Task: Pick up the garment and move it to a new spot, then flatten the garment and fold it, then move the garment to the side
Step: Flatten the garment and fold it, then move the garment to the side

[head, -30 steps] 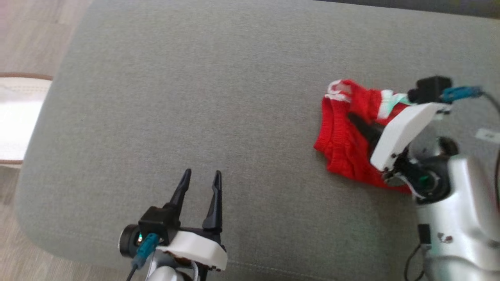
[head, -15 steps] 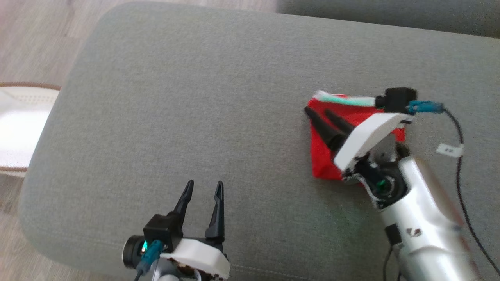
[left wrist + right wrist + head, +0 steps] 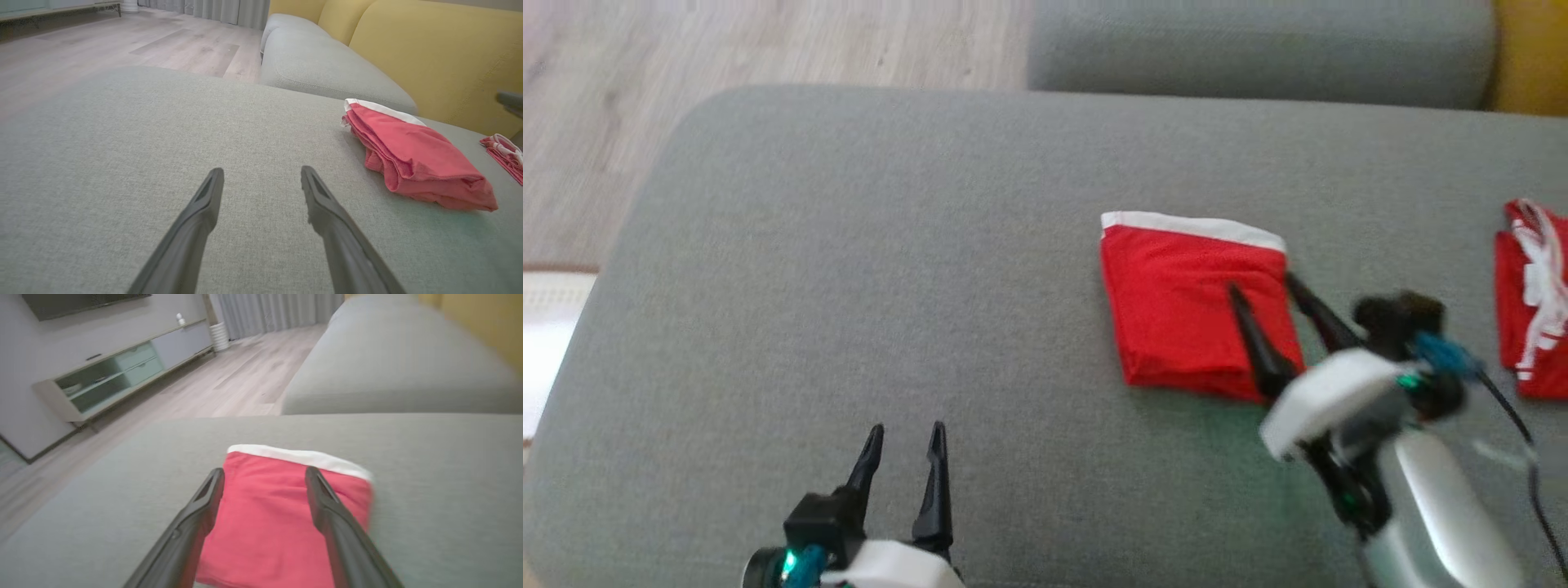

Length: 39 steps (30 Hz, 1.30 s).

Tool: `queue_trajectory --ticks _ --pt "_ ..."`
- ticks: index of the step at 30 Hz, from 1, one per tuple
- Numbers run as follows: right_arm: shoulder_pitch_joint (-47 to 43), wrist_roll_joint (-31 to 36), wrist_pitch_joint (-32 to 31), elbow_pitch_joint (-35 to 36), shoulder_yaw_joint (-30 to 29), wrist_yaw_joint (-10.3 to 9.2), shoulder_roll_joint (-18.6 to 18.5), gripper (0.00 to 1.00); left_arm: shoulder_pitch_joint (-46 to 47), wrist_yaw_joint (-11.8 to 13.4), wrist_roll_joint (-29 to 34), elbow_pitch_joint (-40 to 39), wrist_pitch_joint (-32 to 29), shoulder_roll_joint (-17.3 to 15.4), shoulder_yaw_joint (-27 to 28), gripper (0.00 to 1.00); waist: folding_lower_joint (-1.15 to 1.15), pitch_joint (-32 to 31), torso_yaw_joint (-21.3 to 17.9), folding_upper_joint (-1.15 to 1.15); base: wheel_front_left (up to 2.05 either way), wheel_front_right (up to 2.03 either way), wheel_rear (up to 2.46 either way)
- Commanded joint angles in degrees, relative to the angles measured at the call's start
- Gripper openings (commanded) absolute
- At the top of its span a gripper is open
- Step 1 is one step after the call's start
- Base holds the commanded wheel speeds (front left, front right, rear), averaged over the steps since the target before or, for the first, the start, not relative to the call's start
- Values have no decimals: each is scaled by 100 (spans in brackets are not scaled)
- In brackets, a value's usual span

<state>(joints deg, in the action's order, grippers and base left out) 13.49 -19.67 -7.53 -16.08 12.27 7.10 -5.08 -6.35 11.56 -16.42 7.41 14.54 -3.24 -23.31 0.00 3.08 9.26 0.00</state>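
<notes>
The garment [image 3: 1180,298] is red with a white band along its far edge and lies folded in a neat square on the grey sofa cushion [image 3: 890,269]. My right gripper [image 3: 1262,284] is open over the garment's near right corner, holding nothing. In the right wrist view the garment [image 3: 265,514] lies just beyond and between the spread fingers of that gripper [image 3: 265,473]. My left gripper [image 3: 907,429] is open and empty above bare cushion at the lower left. In the left wrist view that gripper [image 3: 262,173] points across the cushion, with the garment [image 3: 412,159] off to its right.
A second red and white piece of clothing [image 3: 1531,318] lies at the cushion's right edge, also visible as a red item [image 3: 504,153] in the left wrist view. Another grey cushion [image 3: 1258,41] sits behind, with the yellow sofa back [image 3: 429,49] to the right and wooden floor [image 3: 768,41] to the left.
My right gripper has opened, let go of the garment and drawn back toward me. The garment now lies folded flat. The head camera has shifted. My left gripper has stayed open.
</notes>
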Motion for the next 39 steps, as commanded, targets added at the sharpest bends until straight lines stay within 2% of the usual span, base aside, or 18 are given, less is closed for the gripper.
queue_trajectory --ticks 1,4,8,14,28,39 --pt "-72 258 168 327 -42 39 -44 100 104 -9 98 -230 46 35 226 100 0 -167 -135 0 0 0 0" --pt "-617 933 583 692 -438 39 -165 100 -43 -38 186 -274 46 35 363 100 0 -323 -172 0 0 0 0" --pt "-1292 1384 1108 1007 -946 39 -291 100 -168 -127 337 -319 46 36 480 100 0 -475 -143 0 0 0 0" --pt "-2064 1608 1624 1088 -1529 39 -79 100 -261 -256 431 -273 46 36 608 100 0 -660 -146 0 0 0 0" --pt "-2320 1850 2167 501 -1657 39 211 100 -455 -466 583 -67 46 36 978 100 0 -857 -472 0 0 0 0" --pt "-2241 1726 2233 269 -1605 39 219 100 -486 -495 595 6 46 36 1020 100 0 -870 -440 0 0 0 0"
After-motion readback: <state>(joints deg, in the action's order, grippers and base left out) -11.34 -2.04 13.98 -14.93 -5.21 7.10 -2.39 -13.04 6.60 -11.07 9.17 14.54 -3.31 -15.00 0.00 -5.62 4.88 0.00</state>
